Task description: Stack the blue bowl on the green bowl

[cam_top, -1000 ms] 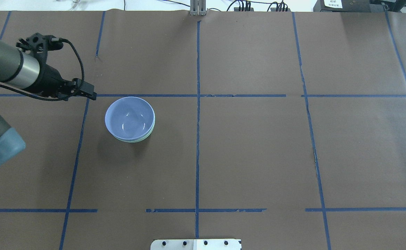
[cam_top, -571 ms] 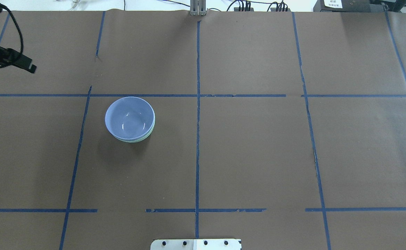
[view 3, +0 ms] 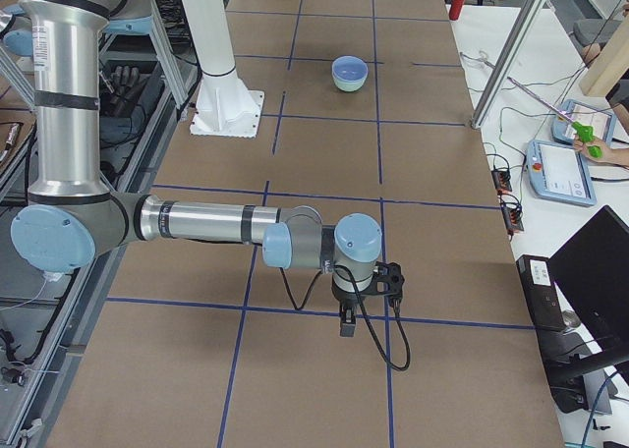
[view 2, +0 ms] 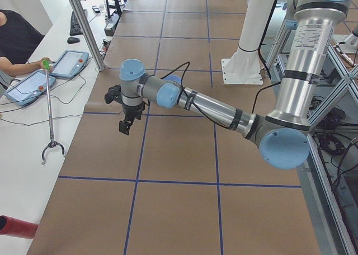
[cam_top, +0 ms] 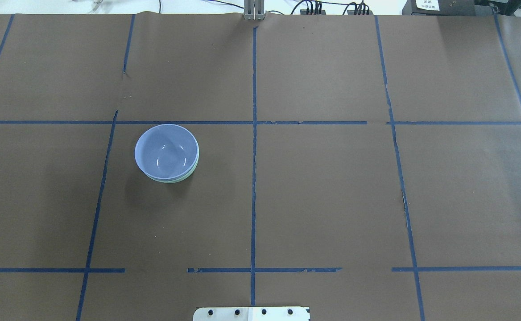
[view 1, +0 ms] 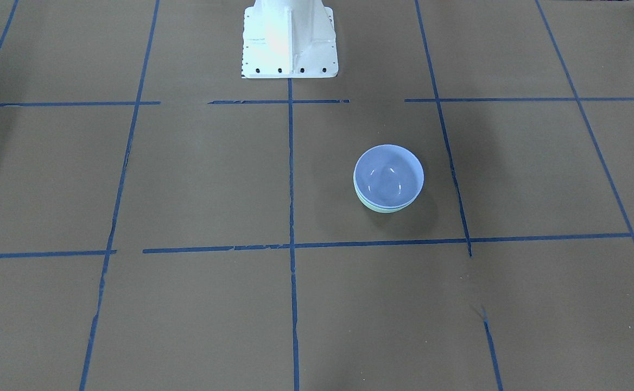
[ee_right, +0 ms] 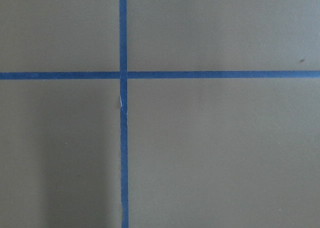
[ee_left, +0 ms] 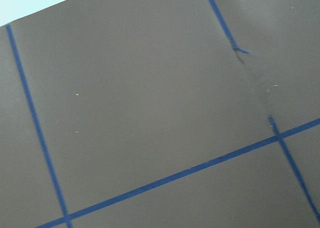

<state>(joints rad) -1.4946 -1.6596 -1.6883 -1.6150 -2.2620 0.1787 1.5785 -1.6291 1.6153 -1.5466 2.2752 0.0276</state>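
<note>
- Overhead exterior view: the blue bowl [cam_top: 167,150] sits upright, nested inside the green bowl [cam_top: 175,180], and only a thin mint crescent of the lower rim shows on the side nearest my base
- The stack stands on the brown counter [cam_top: 332,200], in my left half, in the grid square just left of the central tape line [cam_top: 254,187] and close to the cross line on its far side
- My left tool [view 2: 126,123] shows only in the exterior left view, pointing down above the counter beside a tape line; I cannot tell whether its fingers are spread or closed
- My right tool [view 3: 346,320] shows only in the exterior right view, pointing down over a tape line near my end of the counter, well apart from the two bowls at the far end; I cannot tell its state either
- Both wrist cameras see brown paper and blue tape, the left one also a pale white surface past the counter's edge
</note>
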